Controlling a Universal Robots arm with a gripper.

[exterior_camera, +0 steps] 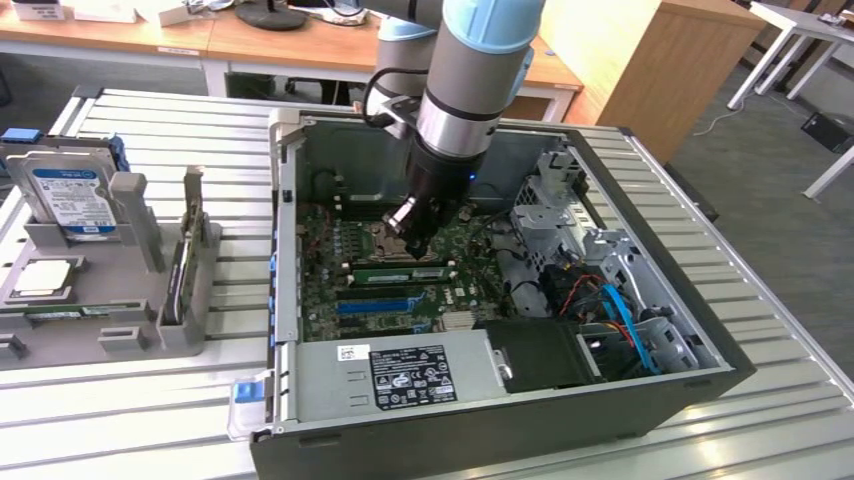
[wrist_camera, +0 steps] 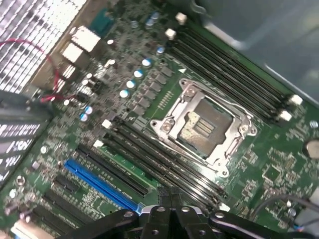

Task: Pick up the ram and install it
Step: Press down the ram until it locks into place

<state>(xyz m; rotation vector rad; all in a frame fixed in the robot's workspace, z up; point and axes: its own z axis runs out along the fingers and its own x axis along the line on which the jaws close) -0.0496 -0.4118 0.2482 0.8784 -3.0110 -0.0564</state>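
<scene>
Exterior view: arm [exterior_camera: 461, 90] hangs near-vertical inside the open case [exterior_camera: 400, 420], gripper [exterior_camera: 414, 228] shut just above the ram [exterior_camera: 400, 270], which lies seated in a motherboard slot. Case walls stand clear around it.

Wrist view: shut fingers [wrist_camera: 172, 211] hold nothing, poised over dark slots [wrist_camera: 164, 167] beside the CPU socket [wrist_camera: 204, 124].

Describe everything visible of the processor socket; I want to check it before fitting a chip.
The processor socket is a square silver metal frame with screws at its corners, fixed flat to the green motherboard. Its recess is uncovered, showing a dull gold-brown contact field. Banks of long black memory slots flank it on two sides. Nothing rests on it.
</scene>
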